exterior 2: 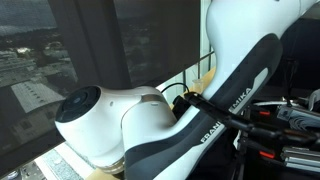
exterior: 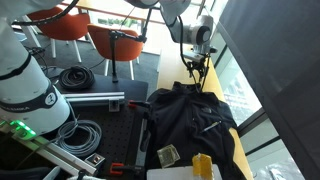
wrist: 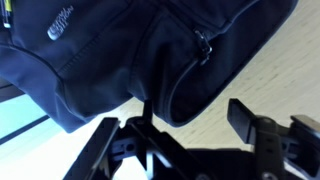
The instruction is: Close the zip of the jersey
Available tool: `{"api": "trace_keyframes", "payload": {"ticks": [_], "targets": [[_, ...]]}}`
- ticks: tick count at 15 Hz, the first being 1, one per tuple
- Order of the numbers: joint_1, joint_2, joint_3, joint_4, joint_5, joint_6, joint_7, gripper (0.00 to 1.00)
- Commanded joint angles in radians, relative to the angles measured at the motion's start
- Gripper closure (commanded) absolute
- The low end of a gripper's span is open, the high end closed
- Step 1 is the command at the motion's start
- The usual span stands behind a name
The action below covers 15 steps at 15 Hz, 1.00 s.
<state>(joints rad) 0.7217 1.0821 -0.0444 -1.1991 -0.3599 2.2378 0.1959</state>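
The black jersey [exterior: 190, 115] lies spread out on the wooden table [exterior: 170, 68]. In the wrist view it fills the top [wrist: 110, 50], with a white logo on the upper left and a zip pull [wrist: 203, 45] on a seam near a rounded fold. My gripper [exterior: 197, 68] hangs over the jersey's far end. In the wrist view my gripper [wrist: 195, 112] is open, with the right finger over bare table and the fold of fabric reaching between the fingers. I cannot tell whether the fingers touch the fabric. The rest of the zip is hidden in the folds.
A yellow object [exterior: 203, 165] and a small box [exterior: 168, 154] lie at the near end of the table. Windows run along the table's right side. Orange chairs [exterior: 110, 42], coiled cables [exterior: 75, 77] and a silver rail stand beside it. The robot arm [exterior 2: 200, 110] blocks an exterior view.
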Motion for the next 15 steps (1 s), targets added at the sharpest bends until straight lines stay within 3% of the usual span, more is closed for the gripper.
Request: {"api": "trace_keyframes", "payload": {"ticks": [1,5,9,15], "targets": [[-0.029,-0.198,-0.008,-0.242,0.020,0.007,0.084,0.00],[-0.059,-0.369,-0.013,-0.436,0.024,0.004,0.178,0.00],[-0.134,-0.533,0.020,-0.633,0.026,0.028,0.244,0.00],[-0.316,-0.771,0.087,-0.960,0.078,0.162,0.177,0.00]]}}
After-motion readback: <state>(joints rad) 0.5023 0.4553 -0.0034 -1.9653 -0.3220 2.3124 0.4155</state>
